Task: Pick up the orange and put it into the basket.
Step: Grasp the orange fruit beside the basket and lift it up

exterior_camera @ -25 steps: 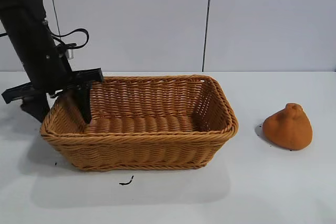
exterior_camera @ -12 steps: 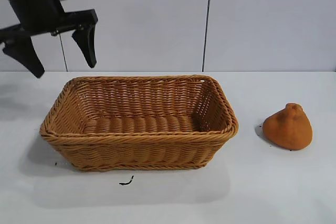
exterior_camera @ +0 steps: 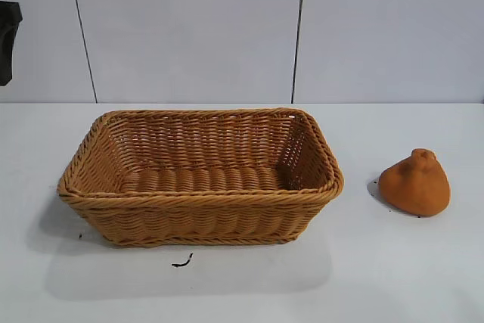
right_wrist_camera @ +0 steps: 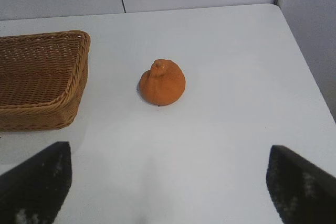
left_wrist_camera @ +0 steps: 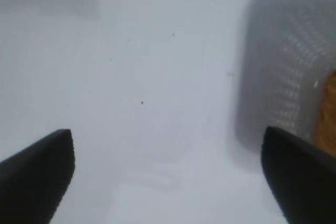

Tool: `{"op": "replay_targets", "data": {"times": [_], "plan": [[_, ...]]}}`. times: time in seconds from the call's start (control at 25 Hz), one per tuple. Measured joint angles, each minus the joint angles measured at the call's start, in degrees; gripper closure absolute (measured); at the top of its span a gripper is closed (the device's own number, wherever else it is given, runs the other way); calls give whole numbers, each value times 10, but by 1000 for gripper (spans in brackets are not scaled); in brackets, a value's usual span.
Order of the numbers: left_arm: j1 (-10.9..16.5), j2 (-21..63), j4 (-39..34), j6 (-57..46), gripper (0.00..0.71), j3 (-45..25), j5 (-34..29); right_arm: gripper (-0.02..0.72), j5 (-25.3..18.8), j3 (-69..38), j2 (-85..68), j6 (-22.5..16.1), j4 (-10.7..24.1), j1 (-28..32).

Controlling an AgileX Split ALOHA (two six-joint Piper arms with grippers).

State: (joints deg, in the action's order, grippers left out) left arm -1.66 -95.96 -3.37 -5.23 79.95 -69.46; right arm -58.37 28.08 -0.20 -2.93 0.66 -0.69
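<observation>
The orange (exterior_camera: 414, 182) lies on the white table, well to the right of the basket (exterior_camera: 200, 196), and nothing touches it. The wicker basket holds nothing. Only a dark part of the left arm (exterior_camera: 6, 43) shows at the exterior view's far left edge, high above the table. My left gripper (left_wrist_camera: 165, 145) hangs open over bare table, with a sliver of the basket (left_wrist_camera: 329, 108) beside it. My right gripper (right_wrist_camera: 168, 153) is open and holds nothing; the orange (right_wrist_camera: 162, 83) sits ahead of it, apart from the basket's corner (right_wrist_camera: 79, 72). The right arm is outside the exterior view.
A small black mark (exterior_camera: 181, 262) lies on the table in front of the basket. Grey wall panels (exterior_camera: 302, 28) stand behind the table. The table's side edge (right_wrist_camera: 310, 77) runs past the orange in the right wrist view.
The left arm rose from the basket's left end and drew away to the left, almost out of the exterior view. The basket and orange have not moved.
</observation>
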Motion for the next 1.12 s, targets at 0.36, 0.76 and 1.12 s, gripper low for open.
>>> {"op": "replay_targets", "data": {"times": [0.36, 0.76, 1.12], "plan": [[-1, 277, 0, 4, 16, -229, -1, 10, -1, 0, 0, 0, 0, 0], [-1, 601, 0, 5, 16, -458, 65, 10, -1, 0, 0, 0, 0, 0], [-1, 832, 17, 5, 16, -511, 81, 10, 1, 1, 0, 6, 0, 0]]}}
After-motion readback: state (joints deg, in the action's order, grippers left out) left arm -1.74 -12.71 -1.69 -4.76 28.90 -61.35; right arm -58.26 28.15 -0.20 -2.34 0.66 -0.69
